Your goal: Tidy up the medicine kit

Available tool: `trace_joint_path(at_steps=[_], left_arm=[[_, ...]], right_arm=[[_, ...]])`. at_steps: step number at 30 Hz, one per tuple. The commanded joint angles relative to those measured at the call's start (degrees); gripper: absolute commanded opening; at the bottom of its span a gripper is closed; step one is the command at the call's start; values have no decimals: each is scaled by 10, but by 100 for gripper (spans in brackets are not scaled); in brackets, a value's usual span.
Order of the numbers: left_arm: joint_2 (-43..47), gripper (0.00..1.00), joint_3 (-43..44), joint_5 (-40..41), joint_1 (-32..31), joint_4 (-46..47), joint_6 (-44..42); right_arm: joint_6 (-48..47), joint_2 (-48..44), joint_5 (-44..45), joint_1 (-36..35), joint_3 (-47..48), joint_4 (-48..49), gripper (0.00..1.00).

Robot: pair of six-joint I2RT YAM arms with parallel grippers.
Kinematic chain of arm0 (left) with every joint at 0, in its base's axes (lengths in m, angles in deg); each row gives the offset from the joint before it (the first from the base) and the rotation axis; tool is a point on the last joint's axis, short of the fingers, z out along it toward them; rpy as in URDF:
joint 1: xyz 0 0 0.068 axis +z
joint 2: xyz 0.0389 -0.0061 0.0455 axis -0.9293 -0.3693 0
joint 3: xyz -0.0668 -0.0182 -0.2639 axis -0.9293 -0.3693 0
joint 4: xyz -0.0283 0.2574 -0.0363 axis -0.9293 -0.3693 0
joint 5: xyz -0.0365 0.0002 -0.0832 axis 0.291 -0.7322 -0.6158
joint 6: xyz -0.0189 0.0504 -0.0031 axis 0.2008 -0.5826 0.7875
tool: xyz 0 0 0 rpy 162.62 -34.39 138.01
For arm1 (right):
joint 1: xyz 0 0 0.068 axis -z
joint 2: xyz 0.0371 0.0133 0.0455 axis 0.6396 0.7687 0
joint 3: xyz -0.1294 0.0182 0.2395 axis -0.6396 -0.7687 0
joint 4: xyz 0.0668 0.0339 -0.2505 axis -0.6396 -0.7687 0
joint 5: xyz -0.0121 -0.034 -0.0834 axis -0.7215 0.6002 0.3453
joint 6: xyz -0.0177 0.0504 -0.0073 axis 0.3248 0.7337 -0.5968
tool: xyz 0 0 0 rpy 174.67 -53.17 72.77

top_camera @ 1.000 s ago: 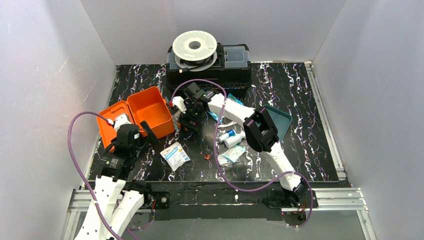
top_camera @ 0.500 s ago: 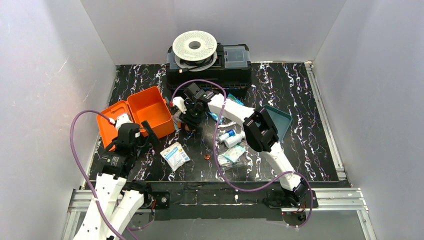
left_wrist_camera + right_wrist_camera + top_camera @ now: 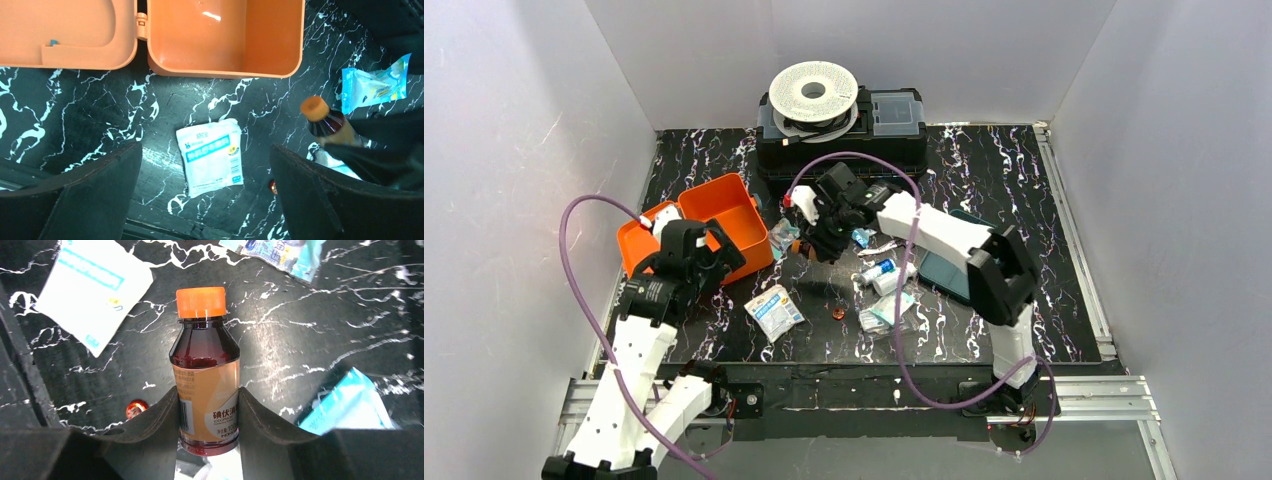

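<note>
Bottle raised, kit open and waiting

Both arms had shifted within the second. At left of centre the open medicine kit (image 3: pixel 719 215) sat on the bench. Below it, the left gripper (image 3: pixel 205 155) hovered over a white sachet (image 3: pixel 774 312), jaws spread wide. Mid-frame, the right gripper (image 3: pixel 207 407) clamped a brown bottle (image 3: pixel 205 355). The next move probably called for carrying it leftward into the kit.

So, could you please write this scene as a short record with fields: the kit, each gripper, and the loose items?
kit: small orange hinged plastic box, lid open, nothing visible inside
inner tray: teal divided tray, out of the box, partly hidden under the right arm
left gripper: open, holding nothing
below left gripper: flat white sachet with blue print, lying in front of the box
right gripper: shut on brown bottle with orange cap
</note>
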Motion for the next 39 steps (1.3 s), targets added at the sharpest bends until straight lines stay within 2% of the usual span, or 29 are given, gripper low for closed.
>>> trace_joint_path(at_steps=[1,6,11,24,29,31,39], left_arm=[[-47,99,35,14,-1,-30,67],[-94,100,54,21,-1,-52,136],[-114,99,54,42,0,-86,242],[-135,100,29,53,9,-87,454],[-171,100,34,39,18,-77,500],[-184,96,36,37,24,-71,516],[-257,89,63,20,46,-41,520]], right_arm=[[36,-108,22,-11,-63,70,24],[72,-210,62,-25,-155,106,24],[104,-310,104,-60,-239,146,24],[136,-453,194,-149,-327,138,25],[143,-487,216,-172,-340,128,25],[143,-501,223,-183,-347,126,25],[144,-545,238,-201,-382,122,25]])
